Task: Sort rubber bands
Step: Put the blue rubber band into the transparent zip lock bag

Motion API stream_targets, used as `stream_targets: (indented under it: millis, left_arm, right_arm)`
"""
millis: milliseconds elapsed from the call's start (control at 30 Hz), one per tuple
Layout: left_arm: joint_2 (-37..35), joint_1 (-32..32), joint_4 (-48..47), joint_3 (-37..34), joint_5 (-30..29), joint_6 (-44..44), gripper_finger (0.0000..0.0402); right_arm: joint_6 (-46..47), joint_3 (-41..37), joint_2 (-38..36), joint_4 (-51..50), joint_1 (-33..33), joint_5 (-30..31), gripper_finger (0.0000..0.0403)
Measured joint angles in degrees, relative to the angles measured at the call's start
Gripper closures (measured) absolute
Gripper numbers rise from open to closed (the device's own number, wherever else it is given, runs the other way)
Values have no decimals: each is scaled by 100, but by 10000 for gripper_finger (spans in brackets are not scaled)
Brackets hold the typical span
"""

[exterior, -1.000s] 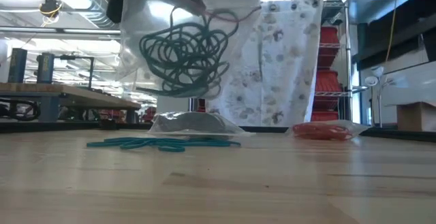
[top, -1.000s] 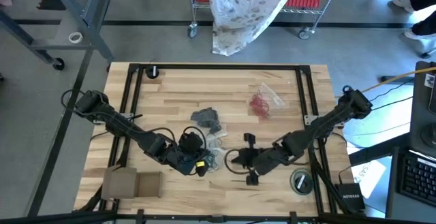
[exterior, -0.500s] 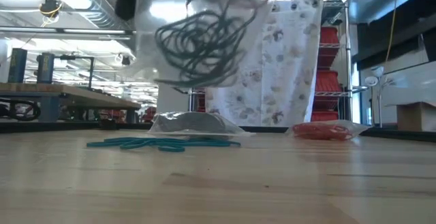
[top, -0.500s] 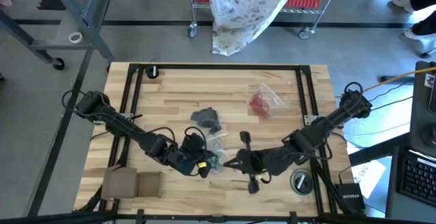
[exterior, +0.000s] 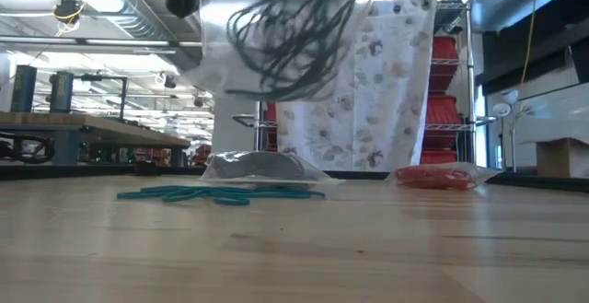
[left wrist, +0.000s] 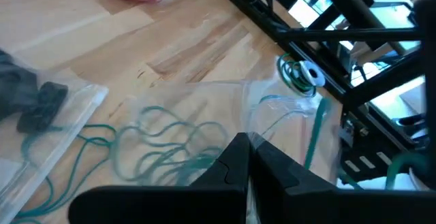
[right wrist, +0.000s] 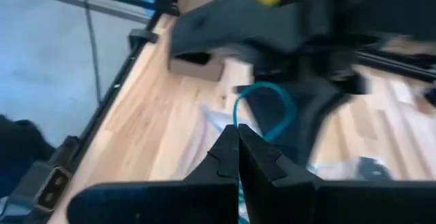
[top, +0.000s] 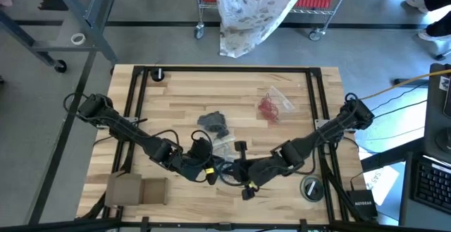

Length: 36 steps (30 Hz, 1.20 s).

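A clear plastic bag with teal rubber bands inside hangs above the table's near middle, between my two grippers. My left gripper is shut on it. My right gripper stands close to the left one, shut, with a teal loop rising from its fingertips. More teal bands lie loose on the wood. A bag of dark grey bands and a bag of red bands lie flat farther back. My left gripper pinches the clear bag's edge between its two shut fingers, slanting down from the table's left. The bag is lifted clear of the table and hangs with the teal bands bunched inside. My right gripper is shut on a teal rubber band that loops up from its fingertips, coming slantwise from the table's right. Clear plastic lies right beside the fingers; whether it is pinched too I cannot tell.
A cardboard box sits at the near left corner and a tape roll at the near right. Black frame rails run along the table's sides. A small black object lies at the far left.
My right gripper has gone toward the table's left, closing on my left gripper, and has rolled. The clear bag with the teal bands has risen higher above the table and tipped. Both grippers have stayed shut.
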Motion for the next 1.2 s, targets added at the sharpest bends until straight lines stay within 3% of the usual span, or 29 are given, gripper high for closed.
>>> stream_targets:
  millis: [133, 900, 1200]
  left_arm:
    - [-3, 50, -30, 0, 1, 18, 401]
    - [23, 125, -77, 0, 5, 14, 402]
    - [2, 0, -53, -2, 170, 25, 401]
  right_arm:
    - [9, -5, 128, 92, 11, -223, 403]
    - [-525, 546, 85, 663, 74, -58, 403]
    - [-460, 542, 87, -645, 75, 313, 403]
